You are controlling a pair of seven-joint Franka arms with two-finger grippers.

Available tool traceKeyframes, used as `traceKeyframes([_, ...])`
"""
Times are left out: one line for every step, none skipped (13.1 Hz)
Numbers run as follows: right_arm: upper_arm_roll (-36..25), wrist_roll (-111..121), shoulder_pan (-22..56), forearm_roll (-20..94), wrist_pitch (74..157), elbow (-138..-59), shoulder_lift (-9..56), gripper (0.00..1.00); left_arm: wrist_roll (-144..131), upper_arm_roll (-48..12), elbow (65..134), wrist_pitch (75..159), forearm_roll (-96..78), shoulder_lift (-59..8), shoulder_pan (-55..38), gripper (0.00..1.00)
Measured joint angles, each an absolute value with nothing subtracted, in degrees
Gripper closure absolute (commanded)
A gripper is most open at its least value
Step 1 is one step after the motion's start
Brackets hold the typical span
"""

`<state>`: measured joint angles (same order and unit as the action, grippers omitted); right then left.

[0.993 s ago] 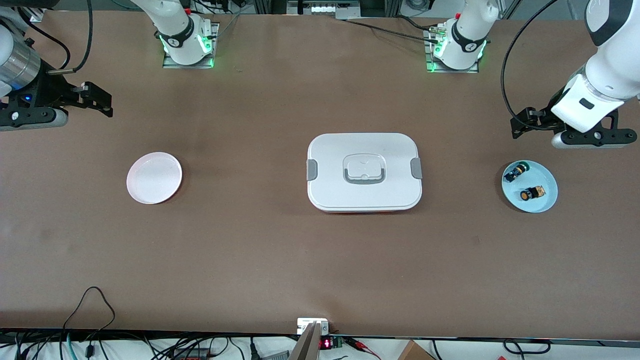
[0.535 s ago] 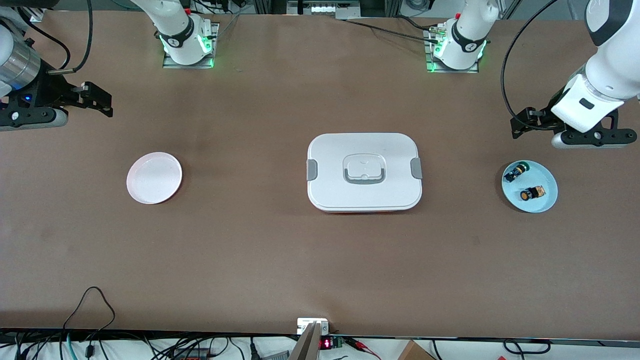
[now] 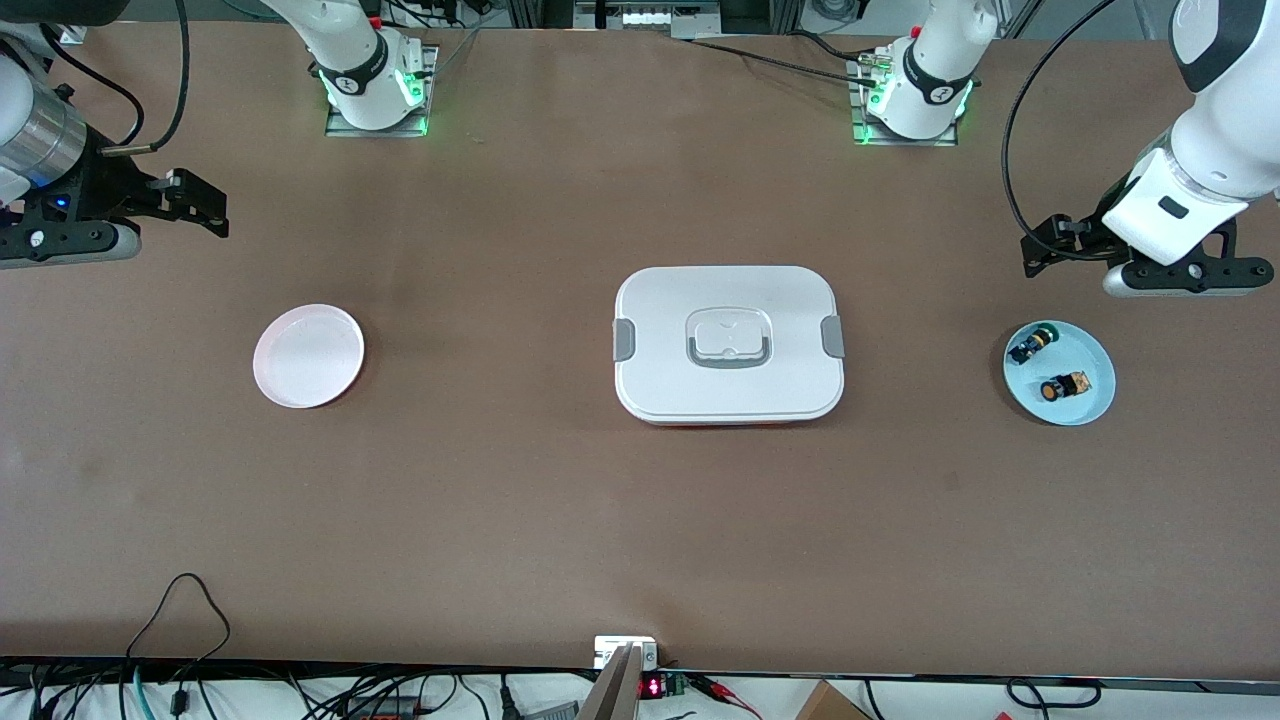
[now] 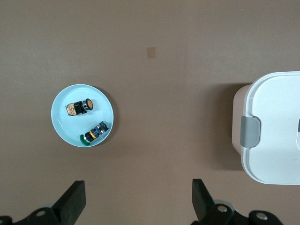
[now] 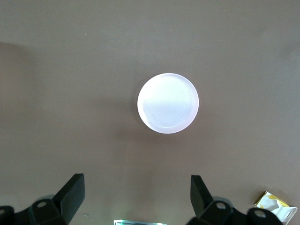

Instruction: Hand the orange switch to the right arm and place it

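Brown tabletop (image 3: 560, 520) under even light; cables (image 3: 180, 690) ran along my tabletop's camera-side edge.

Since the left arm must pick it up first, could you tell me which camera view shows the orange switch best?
The left wrist view: the orange switch lies there seen from straight above in the light blue plate, its orange cap and tan end distinct, apart from the green-capped switch. The front view shows it smaller. The right wrist view does not show it.
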<state>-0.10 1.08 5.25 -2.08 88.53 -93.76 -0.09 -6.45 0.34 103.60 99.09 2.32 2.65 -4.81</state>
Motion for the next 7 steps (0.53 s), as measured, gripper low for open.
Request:
traceKeyframes([-0.1,1.1,5.3,-2.1,88.6,-93.8,0.1,0.00,-6.4,0.3,103.6,99.1,2.3,2.7,-4.8,0.00])
traceKeyframes([-0.1,1.1,5.3,-2.1,88.6,-93.8,0.3,0.00,-6.4,0.3,103.6,99.1,2.3,2.7,-4.8,0.00])
traceKeyframes([-0.1,1.1,5.3,-2.1,88.7,-93.8,0.7,0.00,-6.4,0.3,103.6,99.1,2.3,2.7,-4.8,0.00])
traceKeyframes([-0.1,1.1,5.3,-2.1,88.8,-93.8,1.1,0.00,-6.4,0.3,103.6,99.1,2.3,2.7,-4.8,0.00])
traceKeyframes([-0.1,1.1,5.3,-2.1,88.8,-93.8,1.5,0.00,-6.4,0.3,103.6,99.1,2.3,2.7,-4.8,0.00])
traceKeyframes([-0.1,1.1,5.3,-2.1,88.8,-93.8,2.0,0.00,-6.4,0.3,103.6,98.9,2.3,2.7,-4.8,0.00])
traceKeyframes([-0.1,1.1,5.3,-2.1,88.9,-93.8,2.7,0.00,-6.4,0.3,103.6,98.6,2.3,2.6,-4.8,0.00])
